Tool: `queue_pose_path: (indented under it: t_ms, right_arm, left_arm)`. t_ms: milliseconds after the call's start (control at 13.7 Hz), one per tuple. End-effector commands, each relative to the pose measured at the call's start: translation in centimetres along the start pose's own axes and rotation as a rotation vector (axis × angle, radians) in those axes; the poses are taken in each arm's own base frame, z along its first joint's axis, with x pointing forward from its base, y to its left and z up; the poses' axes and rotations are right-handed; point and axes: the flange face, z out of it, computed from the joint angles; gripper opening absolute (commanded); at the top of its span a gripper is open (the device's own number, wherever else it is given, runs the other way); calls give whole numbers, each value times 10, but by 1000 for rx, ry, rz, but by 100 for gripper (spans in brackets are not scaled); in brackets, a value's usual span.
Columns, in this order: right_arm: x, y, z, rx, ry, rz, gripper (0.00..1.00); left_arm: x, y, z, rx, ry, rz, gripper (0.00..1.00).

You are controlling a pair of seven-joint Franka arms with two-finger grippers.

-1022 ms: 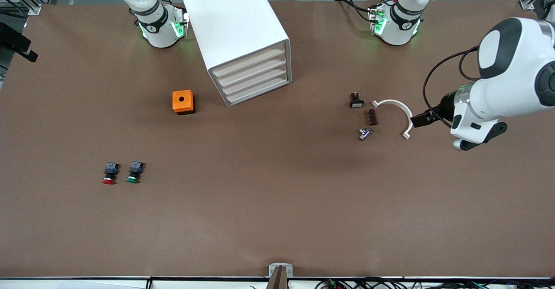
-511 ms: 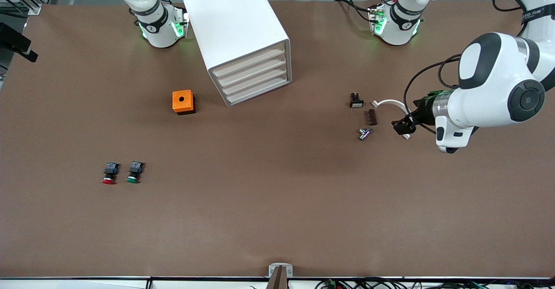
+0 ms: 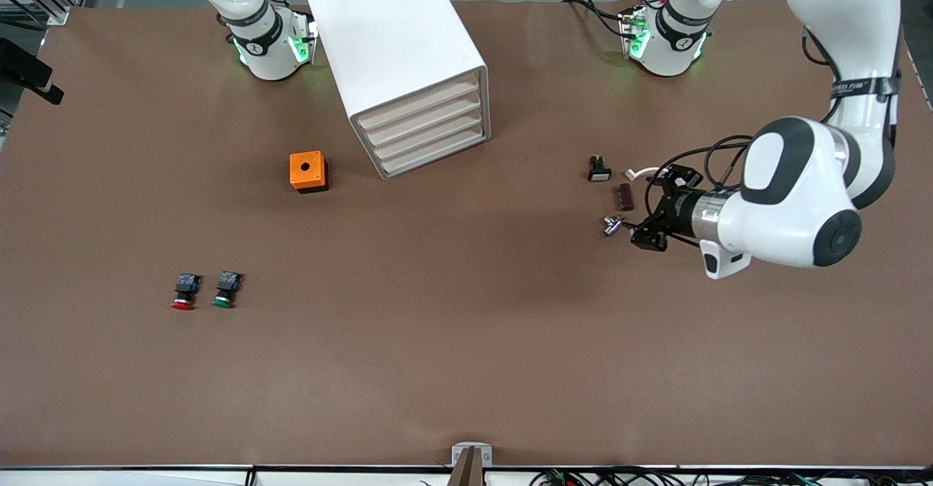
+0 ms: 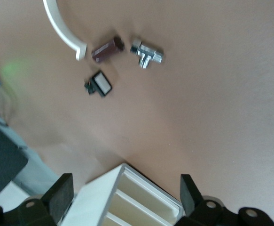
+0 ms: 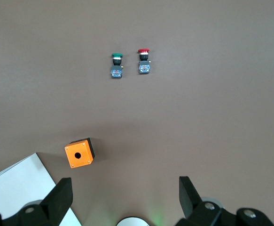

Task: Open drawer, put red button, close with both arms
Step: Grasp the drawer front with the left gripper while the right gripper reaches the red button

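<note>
Brown tabletop, big white rounded cabinet (image 3: 399,63) with all four cream-fronted drawers (image 3: 423,130) shut. Small red-capped push button (image 3: 183,291) lies nearer the camera than it, beside its green-capped twin (image 3: 225,289), with a clear gap between them. Left gripper (image 3: 658,209) hangs fingers apart over small parts toward the left arm's end and could knock them. Right gripper (image 5: 122,200) waits high, spread.

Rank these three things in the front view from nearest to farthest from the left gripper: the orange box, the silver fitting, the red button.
Measured from the left gripper, open above the table:
1. Silver fitting, on the table right beside the gripper.
2. Orange box, next to the white cabinet.
3. Red button, toward the right arm's end of the table, nearer the front camera.
</note>
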Motion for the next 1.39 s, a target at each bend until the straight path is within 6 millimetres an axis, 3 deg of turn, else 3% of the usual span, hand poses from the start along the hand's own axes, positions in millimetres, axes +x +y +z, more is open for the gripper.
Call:
queue_pose_path:
  t_ms: [0, 365, 438, 584, 949, 1169, 1315]
  right_arm:
    - [-8, -2, -2, -4, 2, -11, 100]
    - [-1, 2, -8, 2, 10, 13, 100]
    - [10, 3, 4, 0, -17, 12, 100]
    - [14, 6, 9, 1, -28, 16, 100]
    - [45, 17, 54, -12, -107, 24, 100]
    - [57, 23, 65, -13, -101, 12, 100]
    - [73, 28, 90, -17, -132, 13, 100]
  left_arm:
    - [-13, 22, 14, 53, -58, -121, 100]
    - [-65, 21, 47, 171, -45, -116, 100]
    - [-73, 21, 51, 178, -44, -165, 100]
    - [-72, 28, 63, 202, -97, -235, 100]
    - [-77, 48, 115, 313, -203, -429, 100]
    - [-99, 47, 149, 444, -226, -496, 100]
    - [-108, 49, 167, 511, -270, -536, 100]
